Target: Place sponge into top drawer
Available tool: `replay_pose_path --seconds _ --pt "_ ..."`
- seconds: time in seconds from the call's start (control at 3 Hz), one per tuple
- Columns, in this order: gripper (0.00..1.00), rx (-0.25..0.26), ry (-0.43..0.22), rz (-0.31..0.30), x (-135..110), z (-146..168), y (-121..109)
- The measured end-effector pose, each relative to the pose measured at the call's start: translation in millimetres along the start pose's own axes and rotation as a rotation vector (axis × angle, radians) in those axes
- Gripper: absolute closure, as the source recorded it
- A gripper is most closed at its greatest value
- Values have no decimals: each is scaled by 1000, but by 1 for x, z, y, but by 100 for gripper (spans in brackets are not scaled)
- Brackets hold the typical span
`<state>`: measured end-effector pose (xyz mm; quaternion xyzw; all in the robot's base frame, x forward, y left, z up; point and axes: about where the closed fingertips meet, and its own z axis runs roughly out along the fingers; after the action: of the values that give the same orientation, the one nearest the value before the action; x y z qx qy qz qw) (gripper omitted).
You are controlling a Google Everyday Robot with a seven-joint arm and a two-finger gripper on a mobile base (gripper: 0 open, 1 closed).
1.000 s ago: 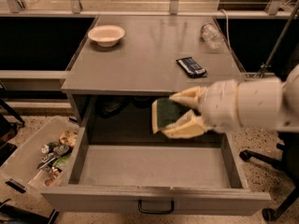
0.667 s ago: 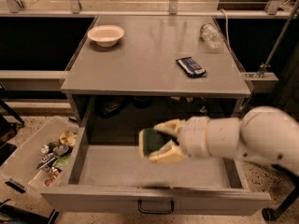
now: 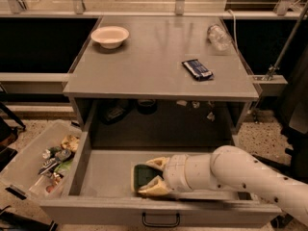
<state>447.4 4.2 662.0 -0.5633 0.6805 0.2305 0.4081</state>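
Note:
The top drawer (image 3: 103,170) is pulled open below the grey cabinet top, with a flat front panel and a dark wire handle (image 3: 160,220). The sponge (image 3: 143,175), dark green on top with pale yellow foam at its edge, lies low inside the drawer near its front middle. My gripper (image 3: 153,175) reaches in from the right on a white arm. Its cream fingers (image 3: 156,163) sit on either side of the sponge and are shut on it. The sponge is at or just above the drawer floor; I cannot tell if it touches.
On the cabinet top (image 3: 144,66) stand a white bowl (image 3: 110,35), a dark blue snack wrapper (image 3: 197,69) and a clear bottle (image 3: 219,36). A clear plastic bin of clutter (image 3: 36,162) sits on the floor at the left, beside the drawer.
My gripper has moved down and to the left with the sponge, from the height of the cabinet opening into the drawer, close to its floor.

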Motion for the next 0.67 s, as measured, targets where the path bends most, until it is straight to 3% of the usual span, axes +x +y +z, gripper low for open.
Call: replay_pose_path --seconds 0.67 --pt "100 89 167 6 4 11 -27"
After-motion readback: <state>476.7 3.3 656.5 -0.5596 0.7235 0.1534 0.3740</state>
